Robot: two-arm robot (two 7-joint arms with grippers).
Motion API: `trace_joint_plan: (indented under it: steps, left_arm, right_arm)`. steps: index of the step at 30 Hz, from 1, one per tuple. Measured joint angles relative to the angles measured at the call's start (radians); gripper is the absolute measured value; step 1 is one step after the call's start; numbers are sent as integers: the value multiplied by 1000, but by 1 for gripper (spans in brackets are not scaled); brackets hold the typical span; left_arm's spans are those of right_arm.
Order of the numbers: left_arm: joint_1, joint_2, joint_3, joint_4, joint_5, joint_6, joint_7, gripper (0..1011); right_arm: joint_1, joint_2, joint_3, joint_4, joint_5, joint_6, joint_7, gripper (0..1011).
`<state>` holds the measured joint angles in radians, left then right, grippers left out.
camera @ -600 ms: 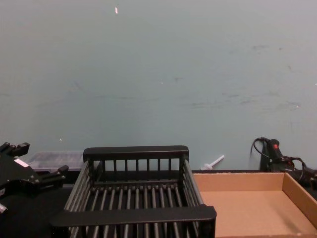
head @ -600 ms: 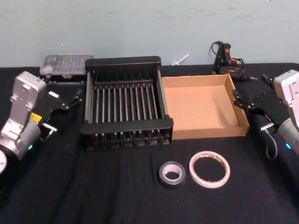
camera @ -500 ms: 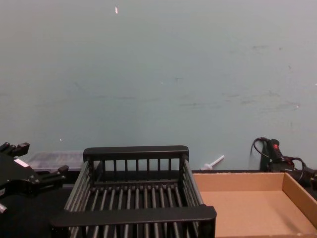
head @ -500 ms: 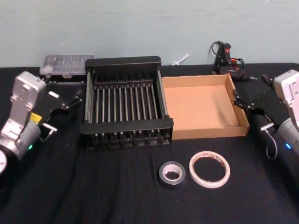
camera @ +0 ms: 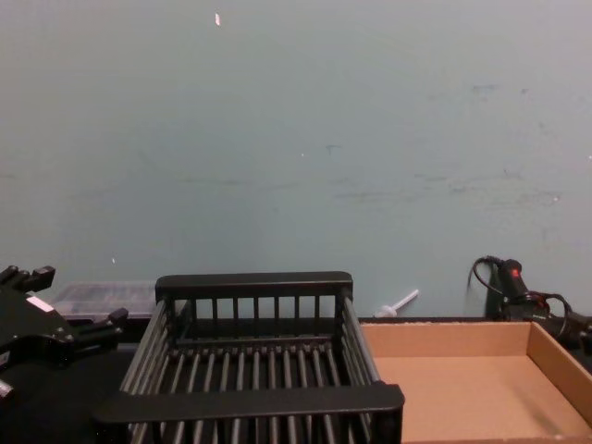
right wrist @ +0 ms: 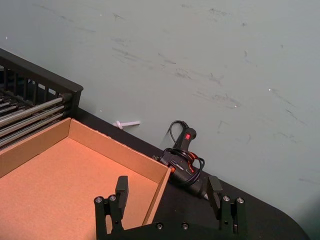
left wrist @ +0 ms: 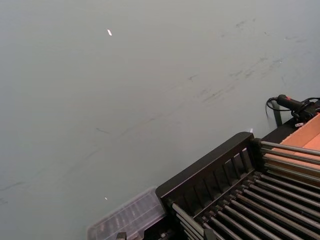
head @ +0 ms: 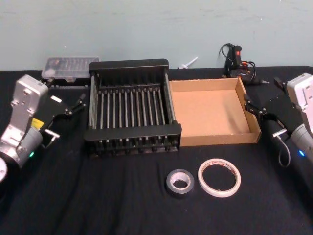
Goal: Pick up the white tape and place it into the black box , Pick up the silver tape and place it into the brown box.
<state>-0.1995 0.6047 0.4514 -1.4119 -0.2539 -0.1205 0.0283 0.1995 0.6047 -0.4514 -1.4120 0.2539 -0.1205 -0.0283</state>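
Observation:
The white tape, a thin pale ring, lies flat on the black table near the front, right of centre. The silver tape, a thick grey roll, lies just to its left. Behind them stand the black box and, on its right, the brown box; both hold nothing. My left gripper hovers open to the left of the black box, and it also appears at the chest view's lower left. My right gripper hovers open beside the brown box's right wall, with its fingers spread wide.
A clear plastic case sits to the left of the black box at the back left. A black and red corded tool and a small white part lie along the back edge by the wall. Black cloth covers the table.

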Motion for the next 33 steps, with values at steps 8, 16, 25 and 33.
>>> trace_joint_plan:
  steps: [8,16,25,33]
  left_arm:
    - [0,0,0,0,0,0,0,1002]
    - [0,0,0,0,0,0,0,1001]
    - [0,0,0,0,0,0,0,1001]
    - [0,0,0,0,0,0,0,1001]
  right_arm:
    - [0,0,0,0,0,0,0,1002]
    - [0,0,0,0,0,0,0,1002]
    - [0,0,0,0,0,0,0,1002]
    - [0,0,0,0,0,0,0,1002]
